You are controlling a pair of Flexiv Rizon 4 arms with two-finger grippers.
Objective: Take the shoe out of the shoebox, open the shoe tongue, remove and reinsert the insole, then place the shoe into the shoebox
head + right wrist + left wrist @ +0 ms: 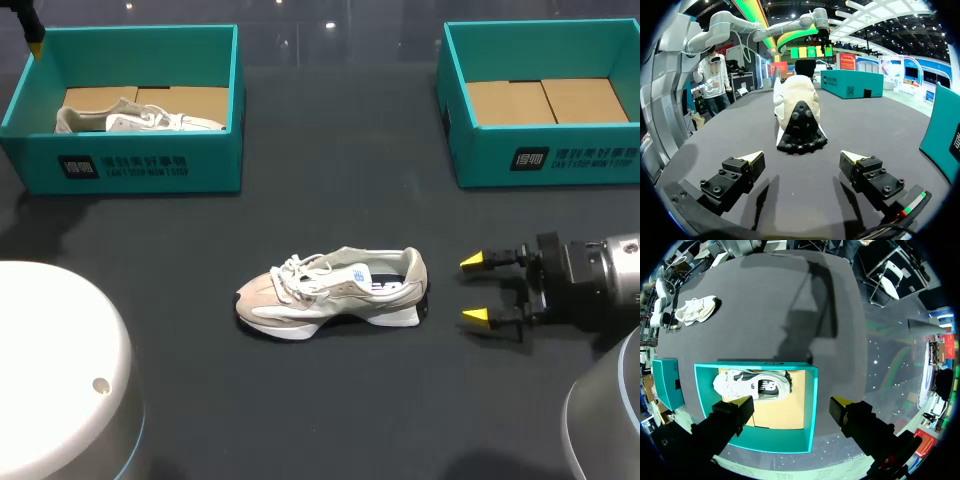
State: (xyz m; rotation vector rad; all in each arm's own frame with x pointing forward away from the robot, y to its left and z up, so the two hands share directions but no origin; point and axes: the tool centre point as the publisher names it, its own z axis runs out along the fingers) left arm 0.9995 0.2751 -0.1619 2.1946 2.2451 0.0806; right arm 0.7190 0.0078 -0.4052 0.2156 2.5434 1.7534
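A beige and white shoe lies on its sole in the middle of the dark table, toe to the left. My right gripper stands open just right of its heel, apart from it. From the right wrist, the shoe's heel is straight ahead of the open right gripper. A second white shoe lies in the left teal shoebox. My left gripper hangs open high above that shoebox and its shoe; in the head view only a yellow tip of the left gripper shows.
A second teal shoebox at the back right holds only its cardboard floor. Its wall is farther back than my right gripper. My left arm's round base fills the front left.
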